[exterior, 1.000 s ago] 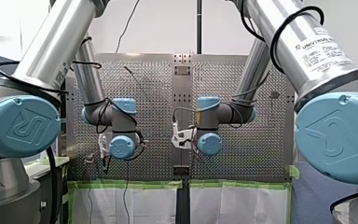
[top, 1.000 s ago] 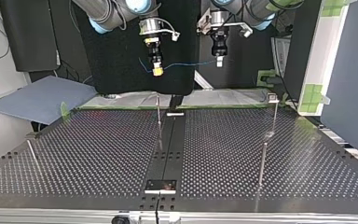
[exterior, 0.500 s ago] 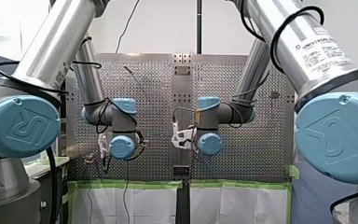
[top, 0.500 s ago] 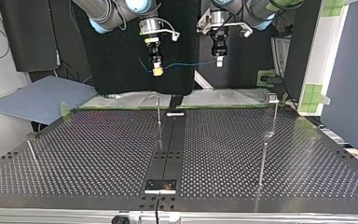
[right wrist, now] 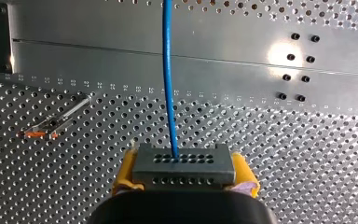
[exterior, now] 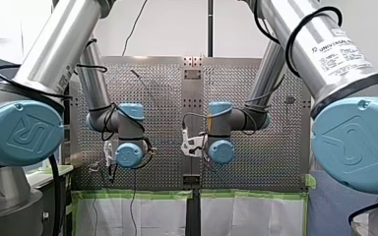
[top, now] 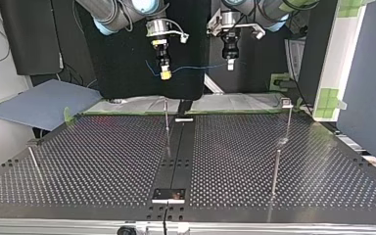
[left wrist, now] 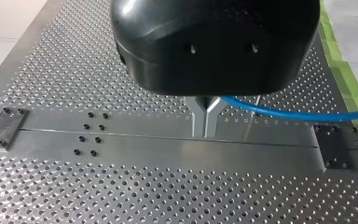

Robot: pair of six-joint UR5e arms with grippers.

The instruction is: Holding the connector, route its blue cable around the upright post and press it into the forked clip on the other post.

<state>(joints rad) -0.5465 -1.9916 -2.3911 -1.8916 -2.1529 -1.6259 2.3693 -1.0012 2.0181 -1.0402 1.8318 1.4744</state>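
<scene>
My right hand (right wrist: 185, 173) clamps its yellow pads (right wrist: 127, 170) on the grey connector (right wrist: 184, 163), so the blue cable (right wrist: 168, 84) leads straight ahead to my left hand (left wrist: 206, 122), whose closed metal fingers (left wrist: 199, 122) pinch it farther along. Both hang well above the surface (top: 103, 161), probably to carry the span clear over the upright posts (top: 167, 120).

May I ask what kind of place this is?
Probably a robotics lab: my left arm and my right arm reach over a perforated metal table edged with green tape, bearing thin upright posts.
</scene>
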